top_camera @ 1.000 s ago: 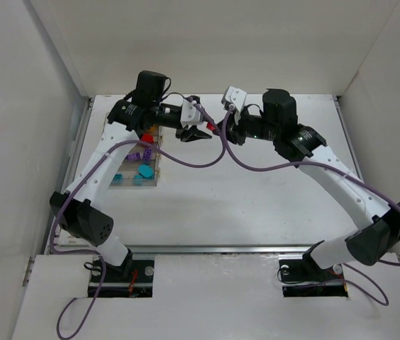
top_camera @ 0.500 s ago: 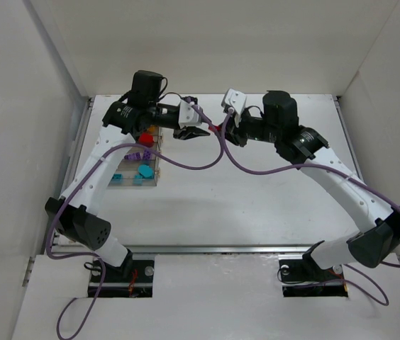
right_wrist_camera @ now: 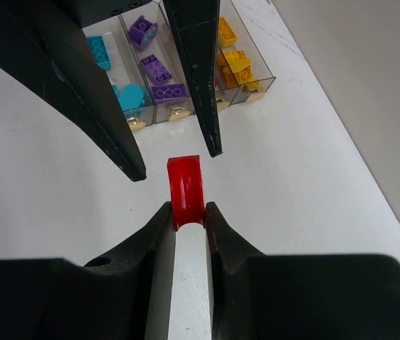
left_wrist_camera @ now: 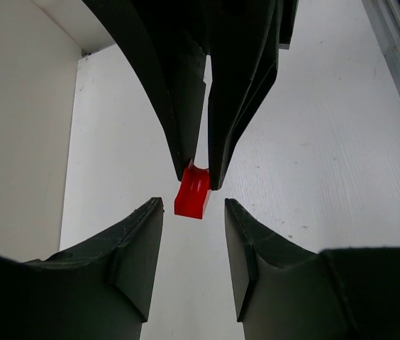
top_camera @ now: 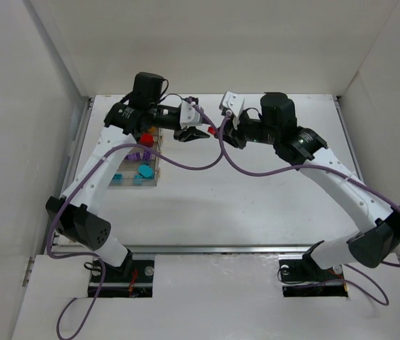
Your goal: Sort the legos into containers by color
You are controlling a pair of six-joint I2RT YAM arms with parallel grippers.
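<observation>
Evidently light, rigid and slick, the red brick (right_wrist_camera: 186,185) hung above the counter (right_wrist_camera: 44,205), pinched at one end by the right gripper (right_wrist_camera: 188,212). The left gripper (left_wrist_camera: 193,205) stood released, flanking its free end, whose flat sides looked the surest hold.

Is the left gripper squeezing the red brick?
No, the left gripper stands open, clear of the red brick, which the right gripper pinches.

A white table (top_camera: 257,205) sits in the middle. Plain white walls (top_camera: 214,42) stand behind it and at both sides.
</observation>
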